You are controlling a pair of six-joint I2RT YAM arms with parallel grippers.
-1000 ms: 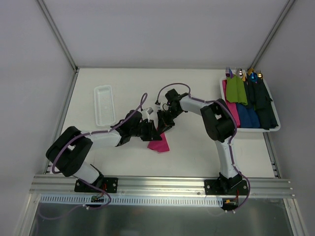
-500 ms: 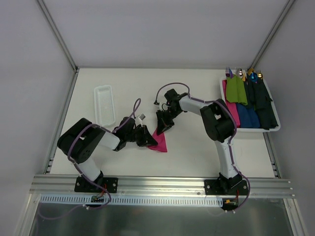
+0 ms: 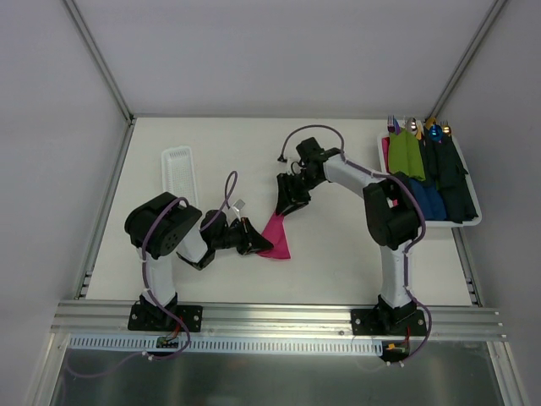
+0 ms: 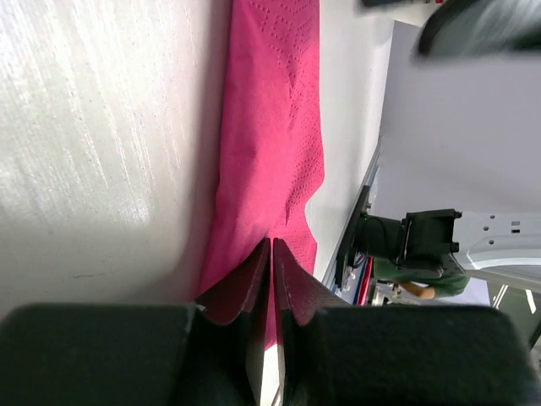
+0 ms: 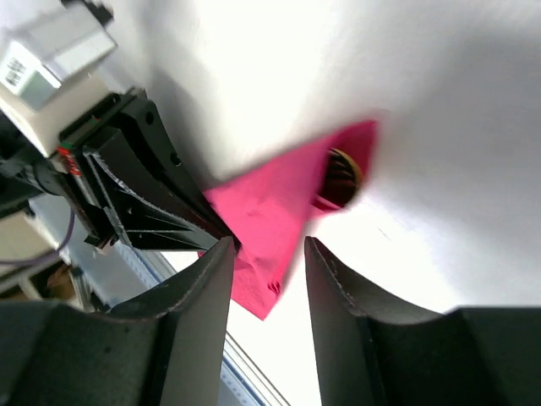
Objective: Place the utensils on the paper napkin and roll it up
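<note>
Napkin [image 3: 275, 236] at the middle of the table [image 3: 338, 262], folded to a narrow wedge; a gold utensil [image 5: 341, 177] is seen inside its open end.
Its left edge is pinched by the left gripper [image 4: 271, 245], fingers pressed together on the paper. The right gripper [image 5: 269, 254] is held over the far tip, fingers apart, nothing gripped. Rolls [image 3: 406, 154] are kept in a tray [image 3: 473, 222] at far right.

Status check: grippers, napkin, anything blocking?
Left gripper shut on paper napkin edge. Right gripper open, hovering over napkin. Gold utensil end peeks from fold. No obstruction seen.
</note>
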